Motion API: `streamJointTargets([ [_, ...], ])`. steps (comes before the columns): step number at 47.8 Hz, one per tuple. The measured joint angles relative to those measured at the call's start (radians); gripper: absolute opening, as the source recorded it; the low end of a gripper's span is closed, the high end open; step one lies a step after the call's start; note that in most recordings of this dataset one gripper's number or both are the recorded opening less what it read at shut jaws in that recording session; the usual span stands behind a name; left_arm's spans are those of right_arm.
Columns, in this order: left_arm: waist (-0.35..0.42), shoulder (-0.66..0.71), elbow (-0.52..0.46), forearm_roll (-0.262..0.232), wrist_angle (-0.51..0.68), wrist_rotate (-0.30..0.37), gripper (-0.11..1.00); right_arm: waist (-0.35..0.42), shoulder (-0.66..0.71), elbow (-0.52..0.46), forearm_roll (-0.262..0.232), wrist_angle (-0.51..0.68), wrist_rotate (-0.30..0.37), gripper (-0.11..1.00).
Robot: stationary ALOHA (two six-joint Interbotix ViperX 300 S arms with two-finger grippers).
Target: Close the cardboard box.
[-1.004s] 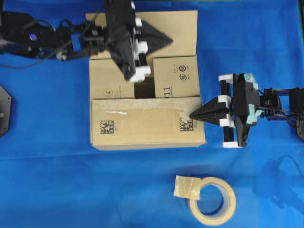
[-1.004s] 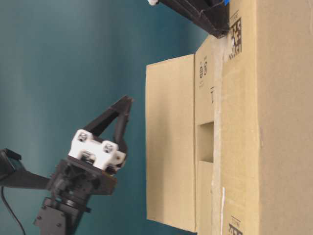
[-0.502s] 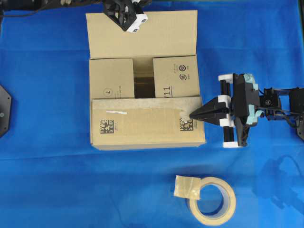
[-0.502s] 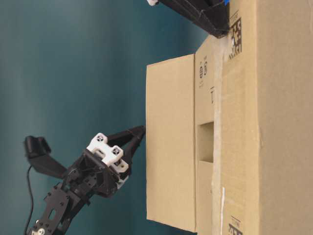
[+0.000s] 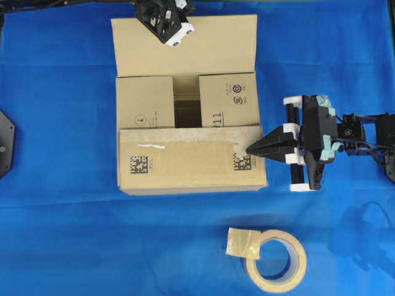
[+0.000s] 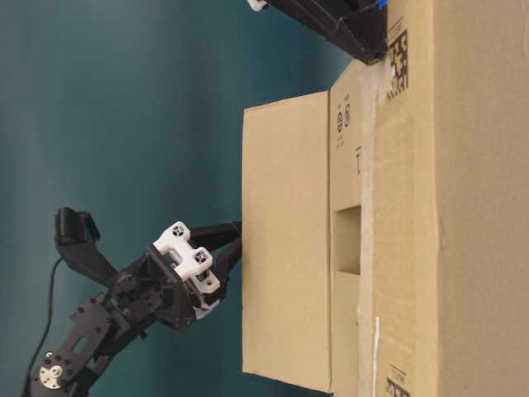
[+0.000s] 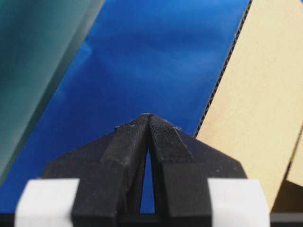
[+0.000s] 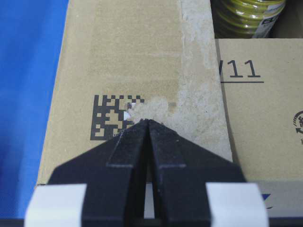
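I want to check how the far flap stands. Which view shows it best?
The table-level view: the far flap shows as a whole panel, with the left gripper at its outer face. Overhead shows the flap from above, its tilt unreadable. The left wrist view catches only part of it; the right wrist view misses it.

A second ago the left gripper (image 5: 168, 23) hung over the middle of the cardboard box (image 5: 188, 105), above the two short inner flaps, its arm stretched across from the left. It has since swung to the far side of the box and dropped low behind the far flap (image 6: 285, 240). Half a second ago its tips just reached the flap's outer face; now the fingers (image 6: 227, 240) lie closer against it, fingertips pressed together. The flap's free edge has shifted a little since then.
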State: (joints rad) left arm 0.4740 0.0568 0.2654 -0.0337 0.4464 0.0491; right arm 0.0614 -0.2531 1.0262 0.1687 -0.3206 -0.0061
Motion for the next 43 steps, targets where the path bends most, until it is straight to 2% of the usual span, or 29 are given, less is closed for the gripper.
streamJointTargets([
  [14,-0.083,-0.066,0.000,0.002,0.077,-0.018,0.00,-0.002,-0.002,0.000,0.000,0.000,0.000,0.00],
  [25,-0.202,-0.110,0.052,-0.002,0.092,-0.025,0.00,-0.002,-0.002,0.000,0.000,-0.002,0.000,0.00],
  [35,-0.299,-0.124,0.089,-0.002,0.086,-0.098,0.00,-0.003,0.000,0.000,0.000,-0.017,0.000,0.00],
  [43,-0.351,-0.129,0.150,-0.002,0.018,-0.150,0.00,-0.006,0.000,0.000,-0.002,-0.023,0.000,0.00],
])
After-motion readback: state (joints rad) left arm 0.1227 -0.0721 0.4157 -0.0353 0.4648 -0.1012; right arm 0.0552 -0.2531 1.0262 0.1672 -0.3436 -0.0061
